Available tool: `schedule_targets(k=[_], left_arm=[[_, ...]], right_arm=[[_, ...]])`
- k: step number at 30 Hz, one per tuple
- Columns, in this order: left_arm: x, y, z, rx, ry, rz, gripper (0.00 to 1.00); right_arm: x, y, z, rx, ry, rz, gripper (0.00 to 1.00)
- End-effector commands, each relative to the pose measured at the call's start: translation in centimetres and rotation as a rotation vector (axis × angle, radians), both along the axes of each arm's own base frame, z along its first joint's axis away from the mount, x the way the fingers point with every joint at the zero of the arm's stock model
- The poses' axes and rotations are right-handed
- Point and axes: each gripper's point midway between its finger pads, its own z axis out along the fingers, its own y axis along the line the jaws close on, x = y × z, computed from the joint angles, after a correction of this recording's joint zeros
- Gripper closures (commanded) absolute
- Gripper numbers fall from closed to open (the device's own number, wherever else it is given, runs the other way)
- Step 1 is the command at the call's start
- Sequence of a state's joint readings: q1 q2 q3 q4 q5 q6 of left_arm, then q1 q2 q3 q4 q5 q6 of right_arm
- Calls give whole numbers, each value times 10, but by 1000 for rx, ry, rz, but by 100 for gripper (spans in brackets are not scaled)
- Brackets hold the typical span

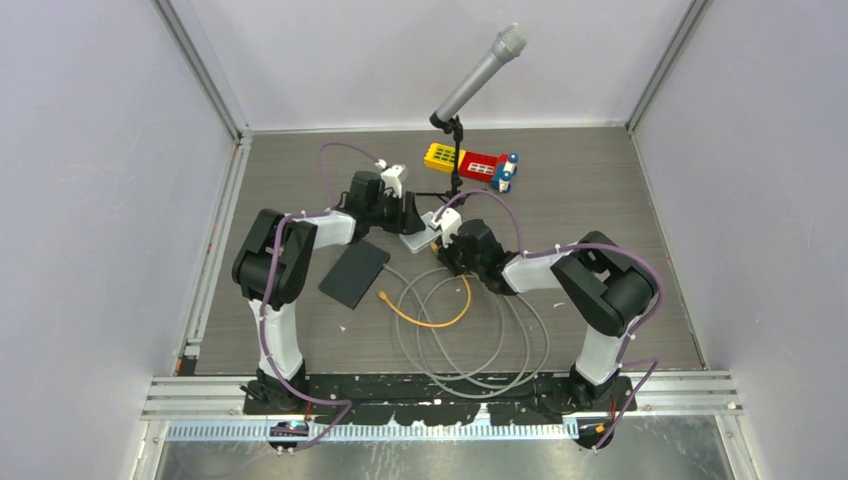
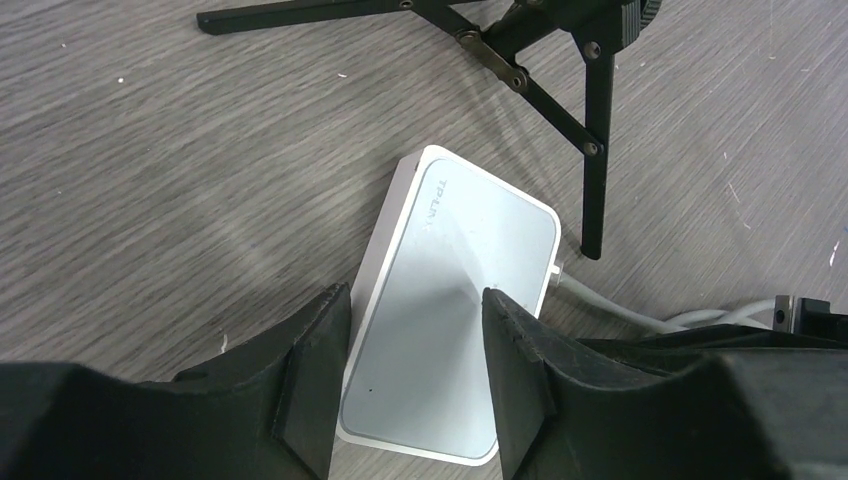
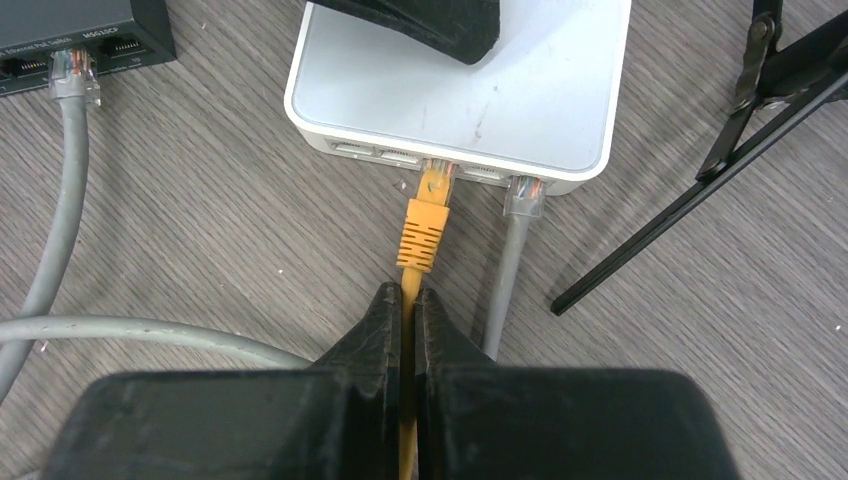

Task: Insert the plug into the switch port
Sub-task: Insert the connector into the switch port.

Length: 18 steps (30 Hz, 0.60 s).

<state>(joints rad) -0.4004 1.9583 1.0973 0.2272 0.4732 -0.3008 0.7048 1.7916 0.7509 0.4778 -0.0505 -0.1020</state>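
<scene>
I have the right gripper (image 3: 408, 292) closed tight on the yellow cable (image 1: 440, 320), pinching it just behind the yellow plug (image 3: 424, 225). The plug points straight at the front face of the white switch (image 3: 500, 90), and its clear tip is at the mouth of a middle port (image 3: 437, 168). From the wrist view I cannot tell whether it is seated all the way in. A grey cable (image 3: 505, 270) sits plugged into the port just beside it, on the side nearer the microphone stand (image 1: 458, 150).

The switch lies flat around the middle of the tabletop (image 1: 600, 200), a little toward the far edge, just in front of the stand's tripod legs. My left gripper (image 2: 415, 297) is over it with the jaws about half apart. One finger (image 2: 310, 380) is down beside the switch's long edge and the other rests on its top face, so it is not clamped around the case.

A black switch box (image 3: 70, 25) with its own grey plug lies toward the left edge.
</scene>
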Motion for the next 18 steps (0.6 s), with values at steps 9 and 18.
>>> schedule_targets(k=[9,18], left_arm=[[-87,-64,5,-145,178,-360,53],[-107,-73,-8,-143,257,-435,53]], right_arm=[[30,22,11,27,-101,9,99],[38,24,10,60,-94,-36,100]])
